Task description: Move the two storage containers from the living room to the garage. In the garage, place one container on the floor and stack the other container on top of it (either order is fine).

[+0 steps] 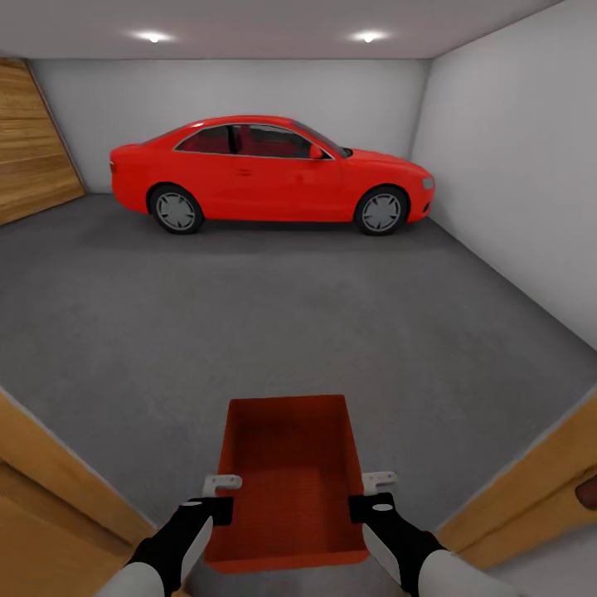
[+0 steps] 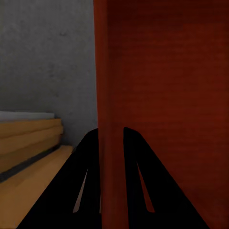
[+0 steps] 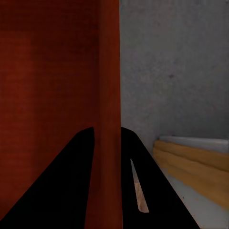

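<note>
Now both end effectors, left (image 1: pixel 222 494) and right (image 1: pixel 371 492), clamp container (image 1: pixel 286 464) walls.

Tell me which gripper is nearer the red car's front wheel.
Right. The right gripper clamps the storage container's right wall, on the side of the car's front wheel; the left gripper clamps the opposite wall, farther away.

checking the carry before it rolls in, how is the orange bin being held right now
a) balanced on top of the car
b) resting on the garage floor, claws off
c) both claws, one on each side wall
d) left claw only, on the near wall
c: in the head view the storage container sits between the left claw and right claw, and each wrist view shows fingers straddling a side wall.
</note>
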